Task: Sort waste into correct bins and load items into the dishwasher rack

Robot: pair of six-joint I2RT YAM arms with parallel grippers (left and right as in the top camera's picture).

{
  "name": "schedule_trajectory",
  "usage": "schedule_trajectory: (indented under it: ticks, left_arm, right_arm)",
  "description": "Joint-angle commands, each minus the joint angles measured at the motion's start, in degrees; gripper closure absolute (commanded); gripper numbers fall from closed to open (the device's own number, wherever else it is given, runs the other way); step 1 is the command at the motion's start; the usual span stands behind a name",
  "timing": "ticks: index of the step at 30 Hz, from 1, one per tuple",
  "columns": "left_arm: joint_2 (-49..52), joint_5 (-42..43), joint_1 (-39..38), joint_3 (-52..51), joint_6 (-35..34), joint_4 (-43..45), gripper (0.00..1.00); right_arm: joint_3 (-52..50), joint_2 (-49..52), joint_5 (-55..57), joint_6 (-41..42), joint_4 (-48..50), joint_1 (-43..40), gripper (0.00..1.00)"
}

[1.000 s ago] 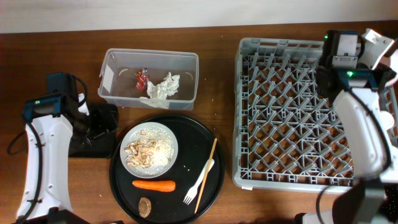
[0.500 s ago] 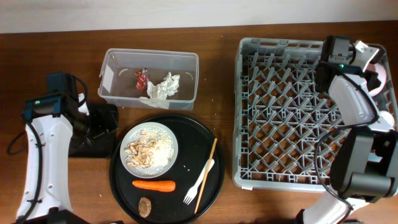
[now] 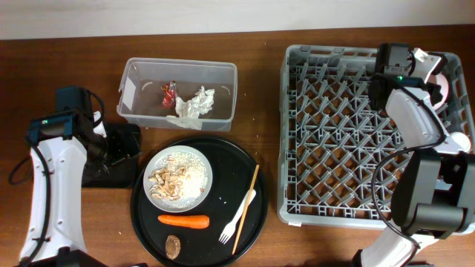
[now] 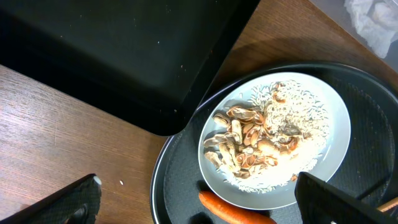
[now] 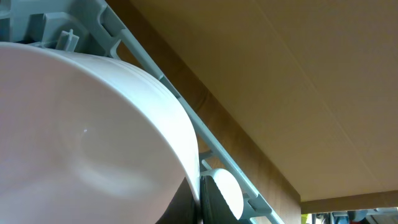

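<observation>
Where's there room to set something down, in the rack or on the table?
Most of the dishwasher rack is bare pegs, from its left wall past the middle. Bare table runs between the clear tub and the rack. Crowded: the round black tray, and the rack's far right corner, where the right gripper holds the pink bowl.

No text, label, brand or number can be read in any view. The red wrapper (image 3: 169,93) in the tub (image 3: 178,64), left of centre on the tabletop, is too small to make out any print on it.
</observation>
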Motion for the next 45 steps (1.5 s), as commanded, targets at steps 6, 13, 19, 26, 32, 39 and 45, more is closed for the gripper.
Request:
schedule_trajectory:
  ticks: [6,13,19,26,32,39,45]
  left_arm:
    - [0.0,-0.2,0.2,-0.3,0.7,0.1,0.01]
    - [0.0,-0.2,0.2,-0.3,0.7,0.0,0.01]
    - [0.0,-0.2,0.2,-0.3,0.7,0.1,0.01]
    - [0.0,-0.2,0.2,-0.3,0.7,-0.1,0.01]
    - [0.0,-0.2,0.2,-0.3,0.7,-0.1,0.01]
    - [0.0,-0.2,0.2,-0.3,0.7,-0.1,0.01]
    - [0.0,-0.2,0.2,-0.3,0.7,-0.1,0.01]
  right_arm:
    - [0.2,0.6,10.3,0.1,2.2,0.7,0.96]
    - [-0.7,0.9,9.8,0.2,1.8,0.8,0.96]
    - [-2.7,0.9,7.8,0.2,1.9,1.0,0.96]
    - [-2.7,0.9,4.3,0.2,1.9,4.5,0.95]
    - [-2.7,0.9,2.9,0.2,0.2,5.9,0.83]
    - [-2.7,0.9,-4.6,0.2,-2.8,5.9,0.52]
    - [-2.7,0.9,-12.3,0.2,-5.3,5.9,0.36]
